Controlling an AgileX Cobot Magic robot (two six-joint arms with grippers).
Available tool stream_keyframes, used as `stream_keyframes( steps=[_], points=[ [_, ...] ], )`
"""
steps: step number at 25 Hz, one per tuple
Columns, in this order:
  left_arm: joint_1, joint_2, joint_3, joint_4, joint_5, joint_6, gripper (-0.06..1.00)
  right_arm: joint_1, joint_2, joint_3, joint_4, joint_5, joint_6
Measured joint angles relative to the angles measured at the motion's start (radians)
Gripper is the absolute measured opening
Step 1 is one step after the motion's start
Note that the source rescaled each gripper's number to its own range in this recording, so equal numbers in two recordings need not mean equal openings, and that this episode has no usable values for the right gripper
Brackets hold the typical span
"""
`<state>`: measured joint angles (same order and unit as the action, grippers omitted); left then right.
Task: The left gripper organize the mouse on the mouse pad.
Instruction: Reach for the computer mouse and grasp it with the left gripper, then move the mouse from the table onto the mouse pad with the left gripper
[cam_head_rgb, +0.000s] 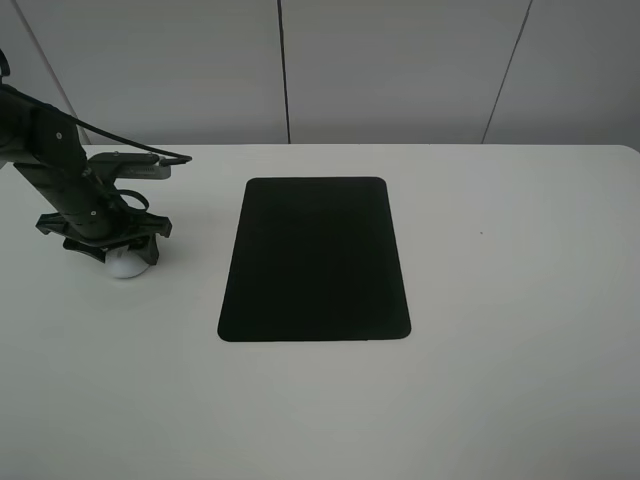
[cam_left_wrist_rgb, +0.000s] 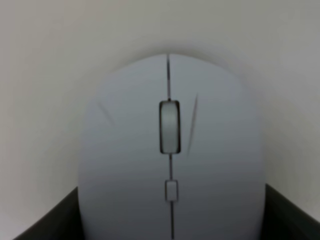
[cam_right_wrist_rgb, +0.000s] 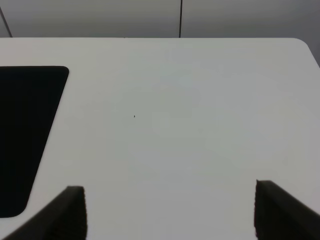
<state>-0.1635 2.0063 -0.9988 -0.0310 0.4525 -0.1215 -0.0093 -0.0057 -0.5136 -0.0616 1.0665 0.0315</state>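
Note:
The white mouse (cam_head_rgb: 127, 263) lies on the table's left side, well left of the black mouse pad (cam_head_rgb: 314, 259). My left gripper (cam_head_rgb: 112, 250) is lowered over the mouse and covers most of it. In the left wrist view the mouse (cam_left_wrist_rgb: 170, 150) fills the frame, grey scroll wheel up. Dark fingers (cam_left_wrist_rgb: 47, 222) flank its two sides, spread wide, so the gripper is open around it. My right gripper (cam_right_wrist_rgb: 170, 212) is open over bare table with nothing between its fingers. A corner of the mouse pad (cam_right_wrist_rgb: 25, 135) shows in that view.
The white table (cam_head_rgb: 500, 300) runs to a grey panelled wall behind. A black cable (cam_head_rgb: 130, 145) trails from the left arm. The right arm is out of the exterior high view.

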Motion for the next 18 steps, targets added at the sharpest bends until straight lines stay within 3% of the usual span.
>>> stream_keyframes(
  steps=[18],
  points=[
    [0.0, 0.0, 0.0, -0.005, -0.005, -0.003, 0.0, 0.0, 0.0, 0.0, 0.0, 0.0, 0.0]
  ],
)
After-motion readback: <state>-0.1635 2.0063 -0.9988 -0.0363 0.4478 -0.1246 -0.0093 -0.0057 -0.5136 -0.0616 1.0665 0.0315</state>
